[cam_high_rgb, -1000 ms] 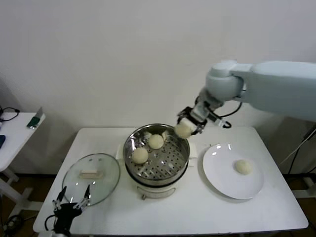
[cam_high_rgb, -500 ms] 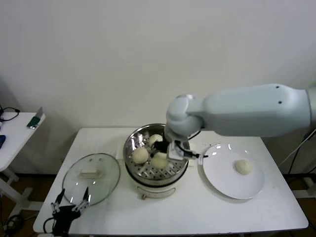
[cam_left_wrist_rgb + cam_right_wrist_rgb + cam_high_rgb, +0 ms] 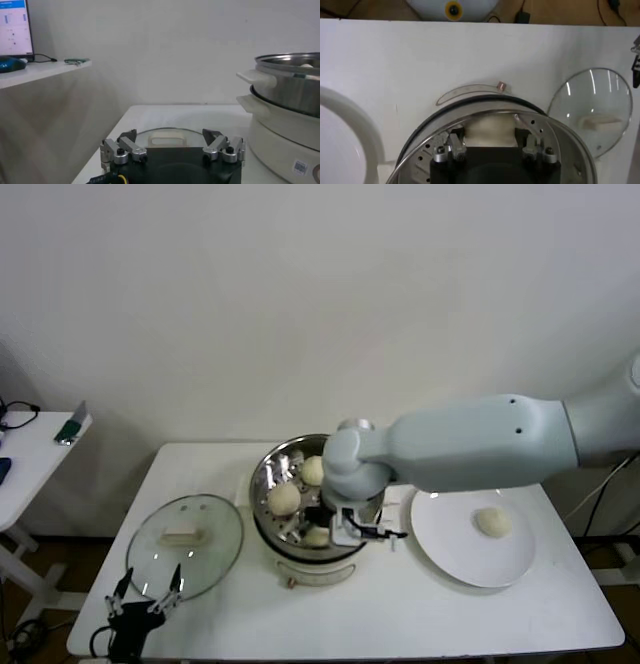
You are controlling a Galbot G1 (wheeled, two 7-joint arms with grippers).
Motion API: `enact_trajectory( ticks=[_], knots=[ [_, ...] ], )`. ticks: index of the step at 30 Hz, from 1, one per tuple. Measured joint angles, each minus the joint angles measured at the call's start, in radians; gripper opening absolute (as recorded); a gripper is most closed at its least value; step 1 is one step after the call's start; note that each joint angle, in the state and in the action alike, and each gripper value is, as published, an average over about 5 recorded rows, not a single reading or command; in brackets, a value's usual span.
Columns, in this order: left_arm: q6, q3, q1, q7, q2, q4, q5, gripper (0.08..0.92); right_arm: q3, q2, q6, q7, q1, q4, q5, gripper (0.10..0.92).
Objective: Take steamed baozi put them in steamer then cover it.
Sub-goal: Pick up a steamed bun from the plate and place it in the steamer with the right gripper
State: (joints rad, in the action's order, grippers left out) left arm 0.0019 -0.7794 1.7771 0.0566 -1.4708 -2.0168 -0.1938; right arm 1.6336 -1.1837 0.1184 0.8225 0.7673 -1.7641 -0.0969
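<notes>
Over the last second the right gripper (image 3: 322, 532) had carried a small round cream-white dough bun (image 3: 488, 131) from the far rim of the round shiny stainless-steel steamer (image 3: 268, 472) down onto its perforated floor at the near wall. Its fingers bracketed the bun, and whether they still pinched it could not be told. Two buns already lay inside; one waited on the flat white plate (image 3: 440, 539) beside the steamer. The left gripper (image 3: 172, 151), fingers spread, hung near the clear glass lid (image 3: 186, 545).
</notes>
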Motion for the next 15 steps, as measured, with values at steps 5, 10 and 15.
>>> enact_trajectory(
  ticks=[5,10,15],
  knots=[
    [-0.001,0.0,0.001,0.0,0.0,0.0,0.0,0.823,-0.002,0.001,-0.016,-0.009,-0.007,0.006,0.003,0.812],
    [-0.001,0.001,0.001,0.0,0.0,-0.003,0.0,0.823,-0.023,0.011,-0.012,-0.013,-0.004,0.029,0.018,0.822],
    [-0.001,0.002,-0.001,0.0,0.001,-0.006,0.0,0.823,-0.049,0.034,0.01,0.0,0.024,0.067,0.059,0.823]
  ],
)
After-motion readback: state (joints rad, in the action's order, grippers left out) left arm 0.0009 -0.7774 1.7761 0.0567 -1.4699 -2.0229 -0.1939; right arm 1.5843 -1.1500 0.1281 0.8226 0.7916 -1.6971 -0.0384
